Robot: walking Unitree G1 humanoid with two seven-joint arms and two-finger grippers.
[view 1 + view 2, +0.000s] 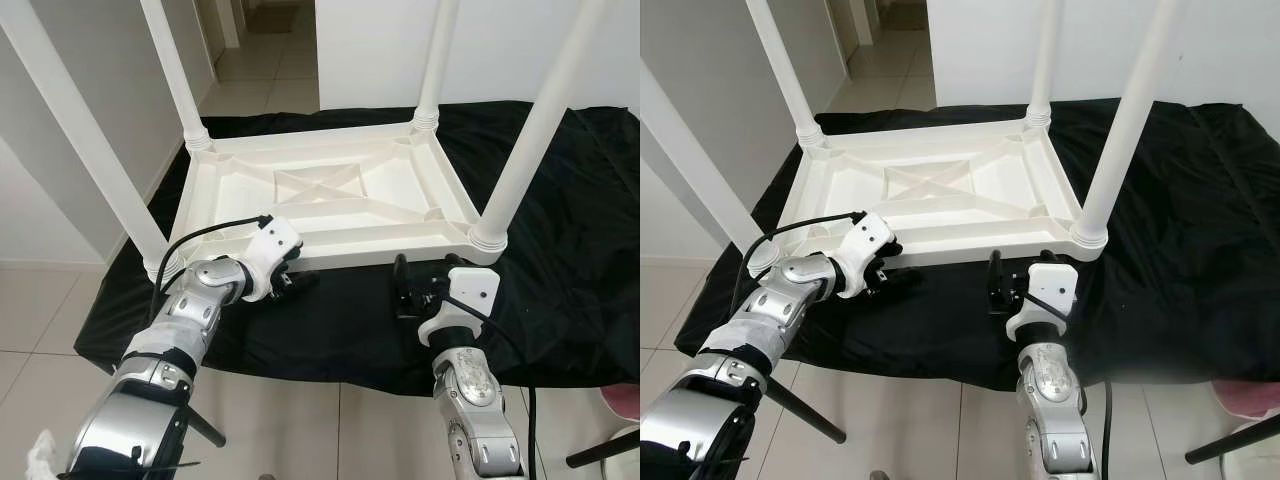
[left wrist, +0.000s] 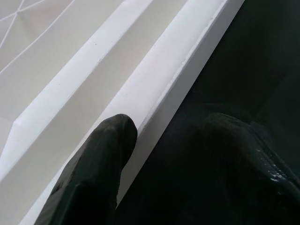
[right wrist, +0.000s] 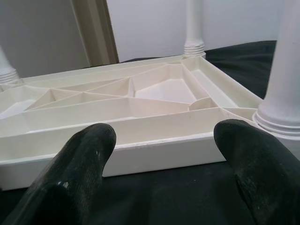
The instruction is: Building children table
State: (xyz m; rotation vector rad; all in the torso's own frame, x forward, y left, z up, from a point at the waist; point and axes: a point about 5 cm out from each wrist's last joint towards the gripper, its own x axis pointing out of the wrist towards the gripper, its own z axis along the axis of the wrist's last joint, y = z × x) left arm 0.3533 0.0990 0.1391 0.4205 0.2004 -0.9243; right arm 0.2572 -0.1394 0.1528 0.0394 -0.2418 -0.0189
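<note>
A white plastic children's table (image 1: 380,250) lies upside down on a black cloth (image 1: 560,260). Its legs stand up from the corners, among them the near right leg (image 1: 530,140) and the near left leg (image 1: 85,140). My left gripper (image 1: 295,275) is at the table's near rim, left of the middle. In the left wrist view one finger (image 2: 93,178) lies over the rim (image 2: 187,61) and the other finger (image 2: 243,159) is outside it above the cloth. My right gripper (image 1: 425,285) is open just in front of the near rim (image 3: 154,152), beside the near right leg, holding nothing.
The cloth covers the tiled floor and ends beneath my arms. White walls stand left and behind, with a hallway opening at the back. A pink object (image 1: 625,400) and a dark rod (image 1: 600,450) sit at the lower right.
</note>
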